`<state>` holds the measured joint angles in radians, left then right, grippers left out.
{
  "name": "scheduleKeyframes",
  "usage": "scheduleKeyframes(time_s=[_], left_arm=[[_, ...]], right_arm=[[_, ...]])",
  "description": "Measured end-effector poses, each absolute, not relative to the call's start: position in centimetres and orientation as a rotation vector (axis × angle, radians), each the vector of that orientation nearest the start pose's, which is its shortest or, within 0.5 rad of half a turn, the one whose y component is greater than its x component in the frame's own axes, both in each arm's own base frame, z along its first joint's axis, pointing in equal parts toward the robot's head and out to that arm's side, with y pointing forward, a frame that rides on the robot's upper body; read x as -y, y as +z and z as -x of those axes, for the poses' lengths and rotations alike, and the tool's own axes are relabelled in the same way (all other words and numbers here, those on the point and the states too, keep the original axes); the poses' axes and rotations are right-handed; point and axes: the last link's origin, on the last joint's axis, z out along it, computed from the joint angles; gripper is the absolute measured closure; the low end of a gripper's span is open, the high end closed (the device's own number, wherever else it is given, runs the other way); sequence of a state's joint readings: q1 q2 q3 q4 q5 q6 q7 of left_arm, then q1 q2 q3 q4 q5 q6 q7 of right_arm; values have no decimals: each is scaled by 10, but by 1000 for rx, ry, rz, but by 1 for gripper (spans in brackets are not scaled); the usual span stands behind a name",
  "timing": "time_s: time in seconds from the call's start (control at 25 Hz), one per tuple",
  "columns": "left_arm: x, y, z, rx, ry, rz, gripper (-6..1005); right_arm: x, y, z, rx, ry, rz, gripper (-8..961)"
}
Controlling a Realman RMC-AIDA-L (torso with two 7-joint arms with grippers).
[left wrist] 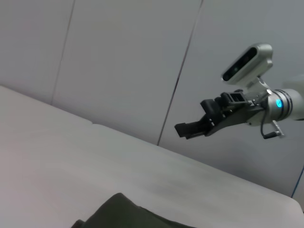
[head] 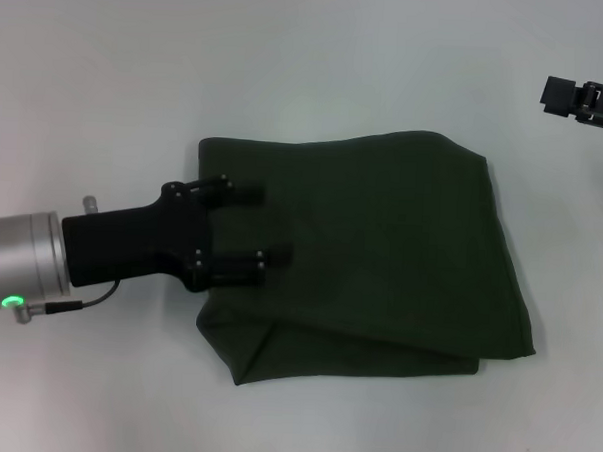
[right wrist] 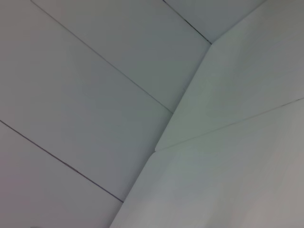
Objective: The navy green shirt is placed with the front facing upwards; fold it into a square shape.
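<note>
The left gripper (head: 260,224), fingers apart, hovers over the folded navy green shirt (head: 381,249). Dragging its left edge could undo the fold. The right gripper (head: 567,97) sits far right; its finger state cannot be determined.

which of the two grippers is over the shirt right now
The left gripper: its open fingers hang over the left part of the folded navy green shirt. The right gripper is off the cloth, above the bare table past the shirt's far right corner.
</note>
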<state>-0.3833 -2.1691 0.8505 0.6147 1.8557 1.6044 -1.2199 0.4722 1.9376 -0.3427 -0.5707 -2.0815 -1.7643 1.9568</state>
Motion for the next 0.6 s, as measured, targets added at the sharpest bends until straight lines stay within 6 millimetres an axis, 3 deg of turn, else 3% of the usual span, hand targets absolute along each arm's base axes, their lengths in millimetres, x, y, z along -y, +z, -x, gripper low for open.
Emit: scheduleKeyframes(time_s=[0.48,0.56,0.6], left_arm=[[-262,-64,258,504,-950,2783,285],[-262,-64,258,508,-955,2783,494],[-262,-64,258,508,-955,2783,534]], right_arm=[[-307,76,-310,-1505,1016,2347,208],[-307,75,-310,-1502,1016,2348,209],[-307,74,-310,-1500,1017,2349,209]])
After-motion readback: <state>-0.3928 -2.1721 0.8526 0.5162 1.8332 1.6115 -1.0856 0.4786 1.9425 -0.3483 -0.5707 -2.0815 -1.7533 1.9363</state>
